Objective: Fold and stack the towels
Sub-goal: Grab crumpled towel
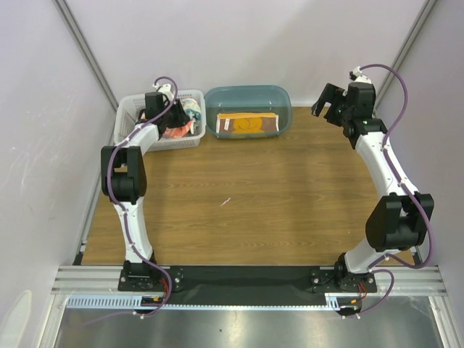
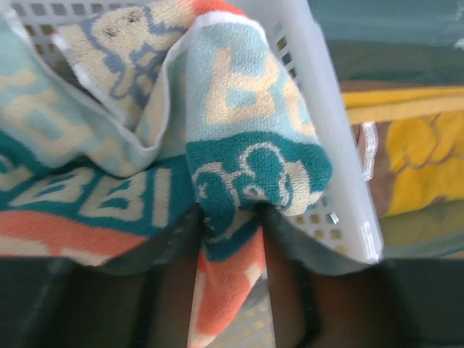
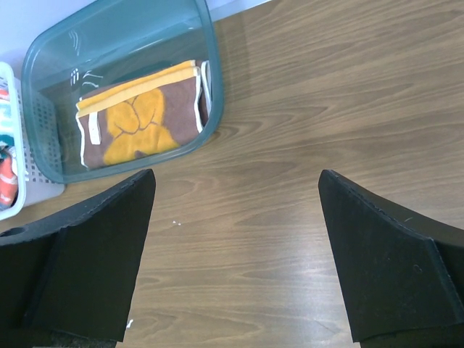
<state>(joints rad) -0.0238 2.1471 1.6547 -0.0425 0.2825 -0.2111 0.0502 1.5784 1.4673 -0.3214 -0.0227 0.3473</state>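
The basket point(image 1: 125, 116) with a crumpled towel point(image 1: 191, 111) stands left of the tub point(image 1: 284, 109) holding a folded towel point(image 1: 248, 124).

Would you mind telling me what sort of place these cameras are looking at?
Most likely a robotics lab test cell rather than a home: a left arm and right arm bolted to a metal rail at the edge of a wooden table, closed in by plain white panels.

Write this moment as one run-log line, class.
left gripper: pinches printed towel in basket | right gripper: open above table | brown towel: folded in tub
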